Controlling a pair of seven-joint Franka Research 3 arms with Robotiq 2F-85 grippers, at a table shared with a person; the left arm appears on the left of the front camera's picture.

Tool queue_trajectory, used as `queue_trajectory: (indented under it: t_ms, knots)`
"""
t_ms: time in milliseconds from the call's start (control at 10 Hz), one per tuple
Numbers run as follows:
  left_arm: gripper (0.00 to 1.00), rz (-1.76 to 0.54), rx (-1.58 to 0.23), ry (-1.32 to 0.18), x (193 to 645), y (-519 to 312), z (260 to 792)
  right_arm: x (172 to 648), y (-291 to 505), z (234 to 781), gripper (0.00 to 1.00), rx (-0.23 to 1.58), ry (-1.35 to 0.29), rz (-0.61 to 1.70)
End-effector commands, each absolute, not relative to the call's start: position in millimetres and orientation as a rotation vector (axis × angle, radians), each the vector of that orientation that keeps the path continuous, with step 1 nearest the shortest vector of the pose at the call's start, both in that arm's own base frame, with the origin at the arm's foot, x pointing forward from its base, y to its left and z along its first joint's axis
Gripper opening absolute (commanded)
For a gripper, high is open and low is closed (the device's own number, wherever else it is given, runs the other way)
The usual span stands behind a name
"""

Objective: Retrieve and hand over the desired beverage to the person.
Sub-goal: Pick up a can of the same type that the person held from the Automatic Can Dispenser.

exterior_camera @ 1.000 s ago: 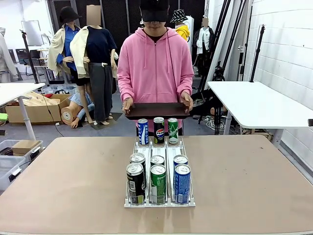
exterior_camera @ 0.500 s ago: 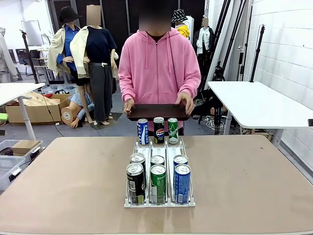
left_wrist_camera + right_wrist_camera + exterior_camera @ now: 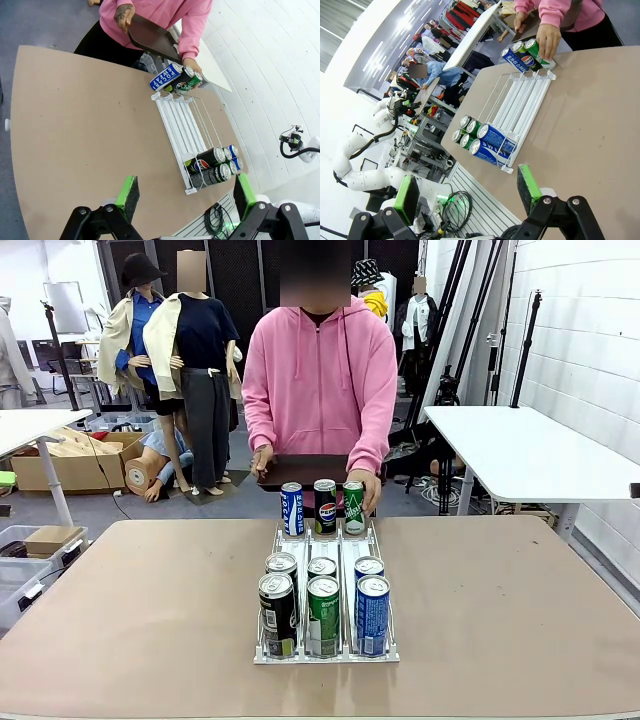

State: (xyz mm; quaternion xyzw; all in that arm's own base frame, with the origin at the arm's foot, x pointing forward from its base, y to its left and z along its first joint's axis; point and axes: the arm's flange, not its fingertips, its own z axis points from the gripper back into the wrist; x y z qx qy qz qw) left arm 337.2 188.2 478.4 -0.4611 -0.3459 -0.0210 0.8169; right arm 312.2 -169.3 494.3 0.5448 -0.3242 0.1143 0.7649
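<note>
The person (image 3: 320, 370) in a pink hooded sweatshirt stands at the far side and holds a dark tray (image 3: 305, 468) in one hand. The other hand (image 3: 365, 485) rests on the green can (image 3: 353, 506) at the far end of the wire rack (image 3: 340, 545), beside a black can (image 3: 325, 505) and a blue can (image 3: 291, 508). Several more cans (image 3: 322, 600) crowd the rack's near end. My left gripper (image 3: 186, 192) hovers open above the near edge, the rack (image 3: 182, 125) ahead of it. My right gripper (image 3: 468, 192) is open too, high in front of the near edge.
The rack sits mid-way across the brown table (image 3: 150, 600), with bare tabletop on both sides. Behind the person stand a white table (image 3: 520, 450) on the right, another white table (image 3: 30, 425) and cardboard boxes (image 3: 75, 465) on the left.
The person has taken one hand off the tray and brought it down onto the green can at the rack's far end. The tray has dropped slightly. Neither gripper has moved.
</note>
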Motion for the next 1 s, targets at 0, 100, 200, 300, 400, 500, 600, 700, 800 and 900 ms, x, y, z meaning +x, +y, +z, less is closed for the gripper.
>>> queue_trajectory:
  t_ms: [0,100,200,300,400,500,600,700,800,900]
  knots:
    - [1.0,-0.04,-1.0,-0.75,336.0,189.0,481.2,311.5,-170.4,492.3,1.0,1.193,-0.708,0.256]
    - [1.0,-0.04,-1.0,-0.75,336.0,189.0,481.2,311.5,-170.4,492.3,1.0,1.193,-0.708,0.256]
    - [1.0,-0.04,-1.0,-0.75,336.0,189.0,481.2,311.5,-170.4,492.3,1.0,1.193,-0.708,0.256]
    - [1.0,-0.04,-1.0,-0.75,336.0,189.0,481.2,311.5,-170.4,492.3,1.0,1.193,-0.708,0.256]
    - [1.0,-0.04,-1.0,-0.75,336.0,189.0,481.2,311.5,-170.4,492.3,1.0,1.193,-0.708,0.256]
    - [1.0,-0.04,-1.0,-0.75,336.0,189.0,481.2,311.5,-170.4,492.3,1.0,1.193,-0.708,0.256]
    - [1.0,-0.04,-1.0,-0.75,336.0,189.0,481.2,311.5,-170.4,492.3,1.0,1.193,-0.708,0.256]
    - [1.0,-0.04,-1.0,-0.75,336.0,189.0,481.2,311.5,-170.4,492.3,1.0,1.193,-0.708,0.256]
    - [1.0,-0.04,-1.0,-0.75,336.0,189.0,481.2,311.5,-170.4,492.3,1.0,1.193,-0.708,0.256]
    - [1.0,-0.04,-1.0,-0.75,336.0,189.0,481.2,311.5,-170.4,492.3,1.0,1.193,-0.708,0.256]
